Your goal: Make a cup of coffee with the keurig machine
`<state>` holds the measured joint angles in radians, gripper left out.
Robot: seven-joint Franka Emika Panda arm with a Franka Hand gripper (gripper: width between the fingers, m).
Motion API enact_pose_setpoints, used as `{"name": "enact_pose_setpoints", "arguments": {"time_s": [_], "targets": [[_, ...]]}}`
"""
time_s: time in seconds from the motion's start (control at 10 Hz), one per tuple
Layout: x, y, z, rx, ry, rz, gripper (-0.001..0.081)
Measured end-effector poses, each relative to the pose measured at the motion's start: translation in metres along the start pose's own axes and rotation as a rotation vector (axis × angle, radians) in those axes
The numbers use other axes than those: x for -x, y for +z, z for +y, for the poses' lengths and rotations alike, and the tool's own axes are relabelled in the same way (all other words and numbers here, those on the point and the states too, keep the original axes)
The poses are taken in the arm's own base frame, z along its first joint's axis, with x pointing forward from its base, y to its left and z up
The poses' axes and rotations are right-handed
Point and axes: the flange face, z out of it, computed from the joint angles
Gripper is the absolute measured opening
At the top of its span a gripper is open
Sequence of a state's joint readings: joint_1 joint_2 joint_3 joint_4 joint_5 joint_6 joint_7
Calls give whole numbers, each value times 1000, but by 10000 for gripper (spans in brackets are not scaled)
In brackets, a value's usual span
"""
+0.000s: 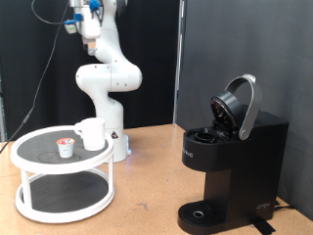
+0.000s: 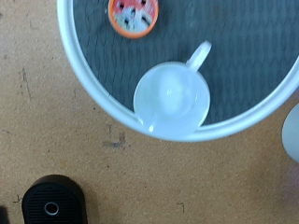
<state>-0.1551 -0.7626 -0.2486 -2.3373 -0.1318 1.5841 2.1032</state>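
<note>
Black curtains back a brown tabletop (image 1: 147, 176). On the exterior view's left stands a white two-tier round rack (image 1: 29, 147); the cup (image 1: 93, 133) sits upright near its top tier's edge, with a small pod (image 1: 66, 148) just beside it. On the right stands the keurig machine (image 1: 235, 166), lid (image 1: 240, 106) raised. My arm (image 1: 106, 73) reaches up, and my gripper points down, but I cannot tell whether it is open or closed. My wrist view looks straight down on the cup (image 2: 171, 97).
</note>
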Motion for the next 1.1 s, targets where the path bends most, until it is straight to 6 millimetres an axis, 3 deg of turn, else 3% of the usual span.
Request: {"name": "enact_pose_setpoints", "arguments": {"time_s": [0.4,0.8,1.1], "targets": [[-29,0,-14,8,-5,-3,734],[-33,4,-17,14,-38,-15,734],[-38,33,-36,-10,-72,-33,734]]}}
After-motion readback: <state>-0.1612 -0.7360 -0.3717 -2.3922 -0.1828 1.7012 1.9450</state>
